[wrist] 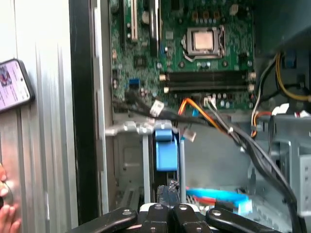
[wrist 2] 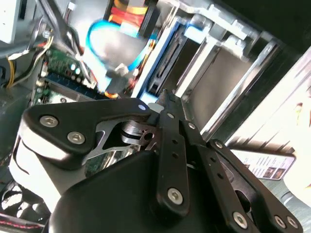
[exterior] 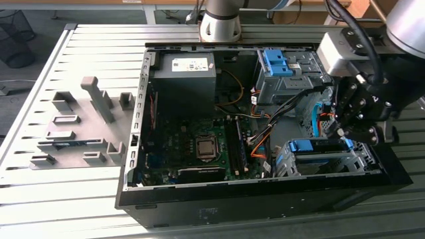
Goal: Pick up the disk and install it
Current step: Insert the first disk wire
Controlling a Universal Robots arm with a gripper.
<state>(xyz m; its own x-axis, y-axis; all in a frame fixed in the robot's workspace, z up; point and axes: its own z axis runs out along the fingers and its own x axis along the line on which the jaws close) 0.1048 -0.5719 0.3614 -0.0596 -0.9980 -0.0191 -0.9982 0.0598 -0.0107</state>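
One arm at work over the open computer case (exterior: 143,149). Gripper (exterior: 351,133) sits low at the drive cage (exterior: 319,162), near the exterior view's right edge. Disk (exterior: 312,146) stands edge-up in that cage, its blue carrier frame (wrist: 166,148) showing above the metal slot in the first wrist view. Fingers appear drawn together just at the frame's end; whether they actually clamp it cannot be told. Loose cable bundle (wrist: 243,141) and a blue data cable (wrist: 218,195) lie just beside the cage. Risks: a tilted disk binds in the slot; a cable snags under the frame; a light grip slips off the plastic.
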